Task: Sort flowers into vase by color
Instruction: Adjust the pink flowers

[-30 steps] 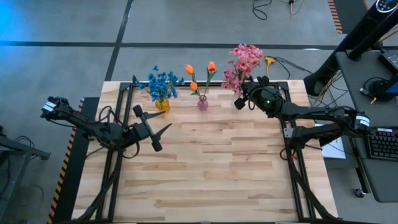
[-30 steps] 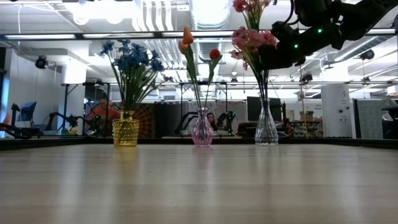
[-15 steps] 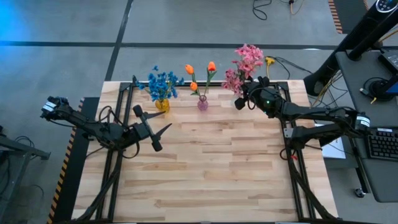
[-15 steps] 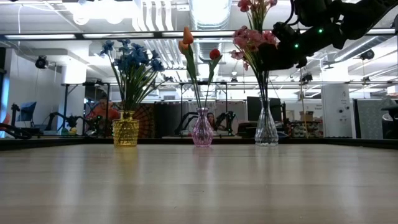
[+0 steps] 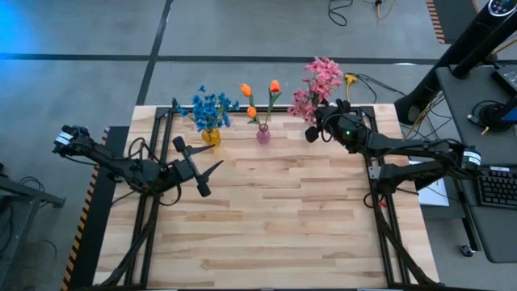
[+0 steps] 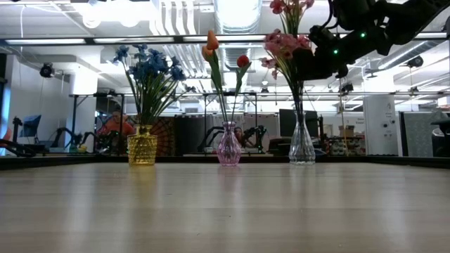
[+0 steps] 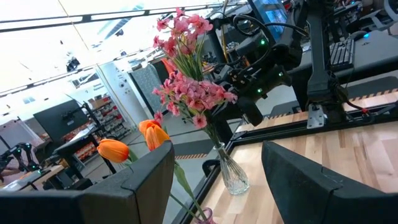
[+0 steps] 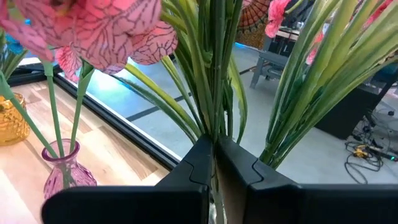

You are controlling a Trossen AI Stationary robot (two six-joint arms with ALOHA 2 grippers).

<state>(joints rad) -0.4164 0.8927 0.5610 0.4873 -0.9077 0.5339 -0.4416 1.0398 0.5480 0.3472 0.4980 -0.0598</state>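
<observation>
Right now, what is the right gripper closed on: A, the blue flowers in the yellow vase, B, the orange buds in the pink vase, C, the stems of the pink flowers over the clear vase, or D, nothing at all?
C: the right gripper is shut on the green stems of the pink flowers, above the clear vase.

blue flowers (image 5: 212,106) in amber vase (image 5: 210,136), orange tulips (image 5: 260,90) in pink vase (image 5: 263,134), pink blossoms (image 5: 315,85) in clear vase (image 6: 301,144), pale striped wood table (image 5: 275,218)
</observation>
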